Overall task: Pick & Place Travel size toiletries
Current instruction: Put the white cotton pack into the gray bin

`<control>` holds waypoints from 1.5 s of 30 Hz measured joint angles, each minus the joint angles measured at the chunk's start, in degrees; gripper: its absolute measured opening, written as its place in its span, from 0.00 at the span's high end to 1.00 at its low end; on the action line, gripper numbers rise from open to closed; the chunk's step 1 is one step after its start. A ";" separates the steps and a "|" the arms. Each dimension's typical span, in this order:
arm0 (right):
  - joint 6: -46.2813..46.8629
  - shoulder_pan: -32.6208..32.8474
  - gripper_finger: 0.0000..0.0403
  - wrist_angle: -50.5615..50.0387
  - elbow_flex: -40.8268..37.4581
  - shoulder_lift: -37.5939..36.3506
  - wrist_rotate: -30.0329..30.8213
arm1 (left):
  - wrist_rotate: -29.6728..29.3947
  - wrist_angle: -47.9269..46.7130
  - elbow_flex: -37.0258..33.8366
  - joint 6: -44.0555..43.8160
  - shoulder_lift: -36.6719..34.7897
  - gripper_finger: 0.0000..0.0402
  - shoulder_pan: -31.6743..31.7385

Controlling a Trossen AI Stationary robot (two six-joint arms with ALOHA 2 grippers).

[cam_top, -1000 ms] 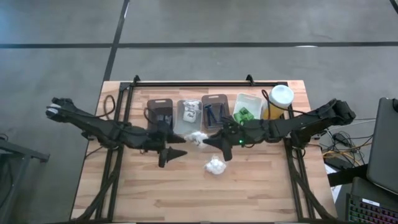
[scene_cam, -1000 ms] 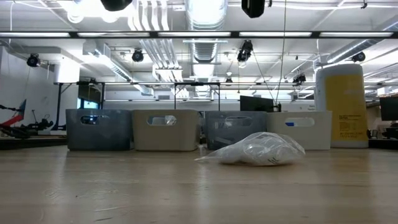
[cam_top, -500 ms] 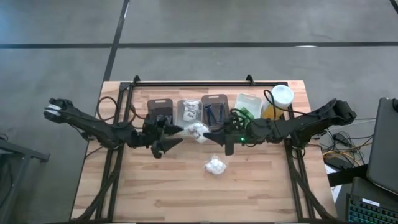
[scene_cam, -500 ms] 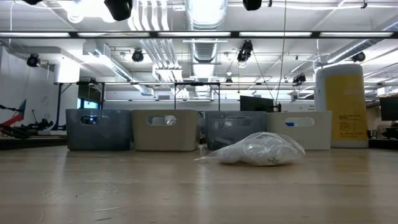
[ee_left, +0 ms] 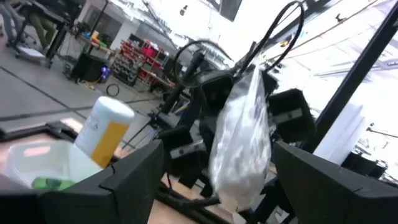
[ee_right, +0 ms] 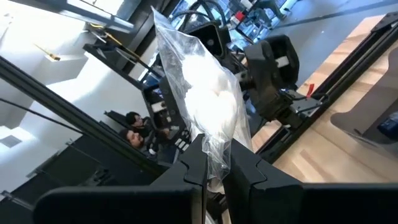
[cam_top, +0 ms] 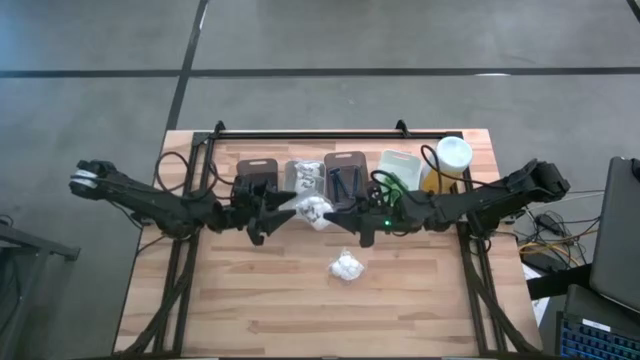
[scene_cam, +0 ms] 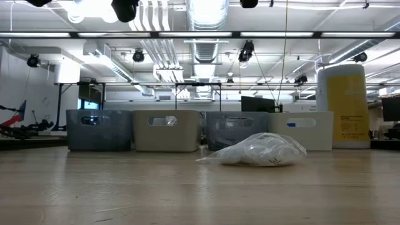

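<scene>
A white crinkly sachet point(cam_top: 316, 210) in clear wrap hangs in the air in front of the bins, in my right gripper point(cam_top: 336, 215), which is shut on it. In the right wrist view this sachet point(ee_right: 208, 99) stands out beyond the right gripper point(ee_right: 214, 163). My left gripper point(cam_top: 274, 212) is open just to the left of it. In the left wrist view the sachet point(ee_left: 239, 140) shows ahead of the left gripper point(ee_left: 217, 152), between its spread fingers and untouched. A second sachet point(cam_top: 346, 266) lies flat on the table point(scene_cam: 259, 150). My right gripper pinches the sachet's clear wrapper at one crumpled end point(ee_right: 213, 152) between its two fingers. It comes roughly level from the table's right. The sachet is lifted clear of the table, and its white bulk point(ee_right: 211, 93) reaches out past the fingertips toward the left gripper.
Four bins stand in a row along the far side: dark point(cam_top: 257, 175), clear point(cam_top: 305, 178), dark point(cam_top: 345, 173) and white point(cam_top: 398, 168) with green bottles. A tall yellow bottle with a white cap point(cam_top: 447, 160) stands to their right. Bare wood lies toward the near edge.
Both grippers have moved toward the far edge, nearer the bins. The right one carries the sachet along with it. The left gripper has also moved up, into line with the sachet. The sachet on the table has stayed put.
</scene>
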 joint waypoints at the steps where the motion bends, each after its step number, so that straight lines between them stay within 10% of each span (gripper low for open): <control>1: 0.08 0.00 0.94 -0.01 0.00 0.17 0.00 | 0.32 0.24 0.22 0.28 0.00 0.23 0.20; 9: 0.14 -0.37 0.94 -0.09 0.00 0.29 0.06 | 2.00 0.00 1.00 0.78 0.45 0.30 0.36; 32: 1.27 -0.63 0.93 -3.74 0.00 0.64 0.50 | 2.40 0.22 1.01 1.73 1.25 0.90 0.55; 45: 5.08 -0.61 0.50 -10.37 0.00 -0.08 0.18 | 1.75 -8.10 1.01 2.16 1.10 0.99 0.55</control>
